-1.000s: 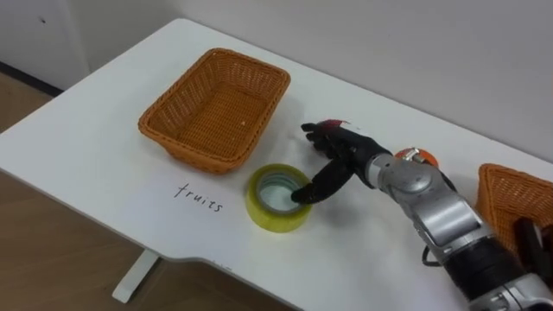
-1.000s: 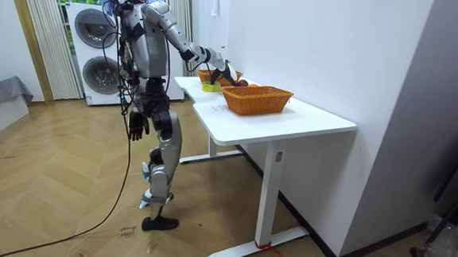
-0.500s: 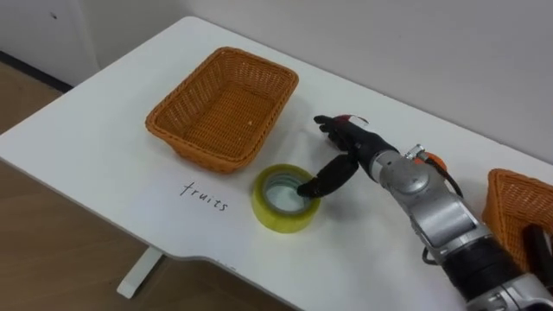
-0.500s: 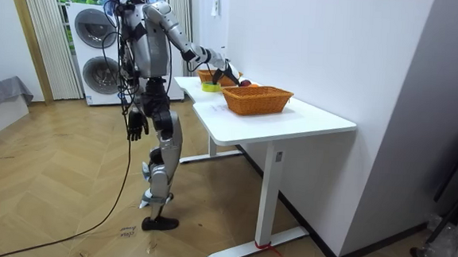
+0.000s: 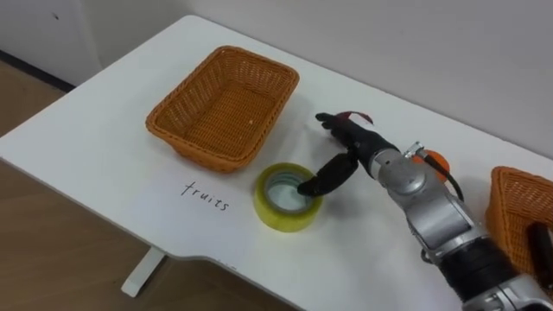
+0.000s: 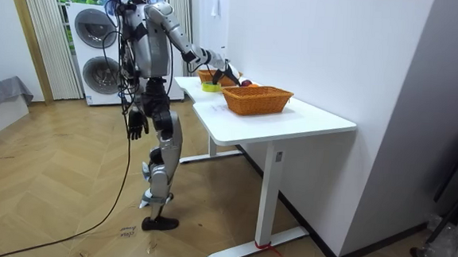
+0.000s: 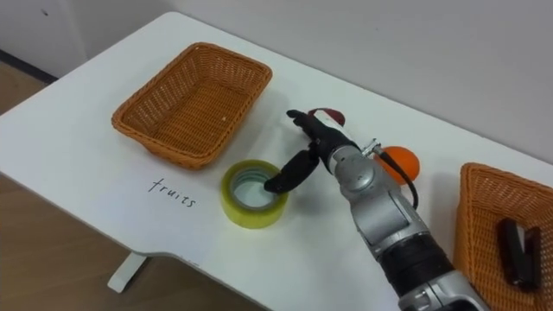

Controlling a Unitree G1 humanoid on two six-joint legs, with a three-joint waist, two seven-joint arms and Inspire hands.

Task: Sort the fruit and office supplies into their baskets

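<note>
On the white table (image 5: 104, 155), an empty wicker basket (image 5: 223, 105) stands leftmost, with the handwritten word "fruits" (image 5: 205, 195) in front of it. Next is the yellow tape roll (image 5: 287, 198). The right hand (image 5: 359, 147) keeps its fingers straight, thumb dipped into the roll's core; further right are an orange (image 5: 429, 161) and a second basket (image 7: 484, 216) holding a stapler (image 7: 517, 250).

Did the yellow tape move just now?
No. The yellow tape still sits the same way beside the written word fruits; only the camera shifted.
</note>
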